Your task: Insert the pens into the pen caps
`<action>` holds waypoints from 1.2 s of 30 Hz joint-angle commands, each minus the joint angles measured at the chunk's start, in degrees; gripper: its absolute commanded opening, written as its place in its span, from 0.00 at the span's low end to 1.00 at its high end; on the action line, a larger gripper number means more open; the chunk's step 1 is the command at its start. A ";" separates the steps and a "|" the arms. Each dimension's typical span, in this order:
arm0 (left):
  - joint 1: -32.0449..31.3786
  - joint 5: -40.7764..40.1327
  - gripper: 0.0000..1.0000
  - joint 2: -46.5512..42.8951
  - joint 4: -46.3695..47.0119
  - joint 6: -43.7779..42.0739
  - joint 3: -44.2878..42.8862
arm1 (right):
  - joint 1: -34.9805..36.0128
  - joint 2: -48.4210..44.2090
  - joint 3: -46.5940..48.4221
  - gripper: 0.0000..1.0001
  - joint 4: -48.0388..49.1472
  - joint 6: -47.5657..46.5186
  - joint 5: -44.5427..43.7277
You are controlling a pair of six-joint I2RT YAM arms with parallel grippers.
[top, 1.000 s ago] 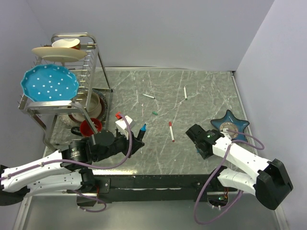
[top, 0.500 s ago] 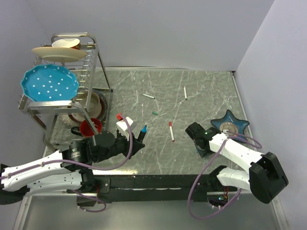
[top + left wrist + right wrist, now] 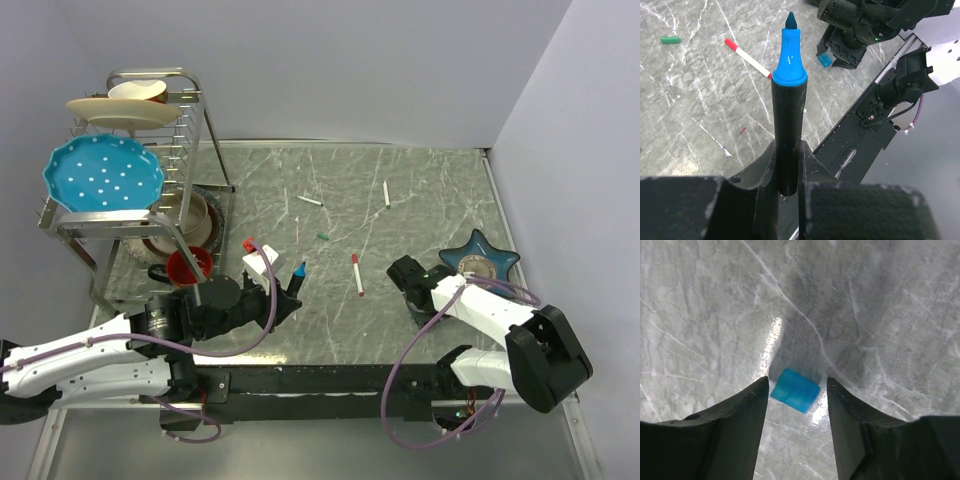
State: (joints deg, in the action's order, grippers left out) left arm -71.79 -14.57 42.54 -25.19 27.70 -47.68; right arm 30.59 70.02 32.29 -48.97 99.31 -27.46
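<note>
The left gripper [image 3: 787, 167] is clamped on the lower barrel of a thick black marker [image 3: 789, 100], holding it off the table [image 3: 420, 180] with its bare blue tip pointing away from the arm and toward the right arm's side. Across the table, the right gripper [image 3: 796, 386] hangs low with its jaws apart, one finger on either side of a small blue cap [image 3: 795, 390] that lies flat on the stone-patterned surface. The cap sits between the fingers; neither appears to touch it.

The step in hand looks like the pickup of the blue cap, the mate for the marker. The next move probably calls for the right gripper to drop the last bit and close squarely on the cap. It lies slightly askew to the jaws, so it may turn or skid as they shut. Once the cap is lifted, its open end has to be brought in line with the marker tip.

A red-tipped pen [image 3: 357, 273], two white pens [image 3: 310, 200] and a green cap [image 3: 323, 236] lie farther out on the table, untouched.
</note>
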 commanded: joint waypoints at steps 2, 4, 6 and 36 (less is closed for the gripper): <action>-0.81 -1.95 0.01 -1.06 0.05 -0.19 0.13 | -0.35 -0.93 -0.21 0.46 4.93 -5.07 -2.77; -0.72 -2.04 0.01 -0.97 -0.12 -0.28 -0.04 | -0.36 -1.90 -0.13 0.41 7.29 -9.63 -4.09; -0.81 -2.22 0.01 -1.06 -0.30 -0.19 -0.13 | -0.36 -2.34 0.05 0.40 9.67 -13.77 -4.53; -2.04 0.42 0.01 -6.50 1.90 -1.34 0.48 | 14.75 10.14 17.98 0.46 24.63 -110.53 29.84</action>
State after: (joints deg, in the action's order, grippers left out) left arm -73.17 -15.90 38.24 -25.52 27.64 -47.09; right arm 42.87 78.85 47.51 -19.88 0.03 1.39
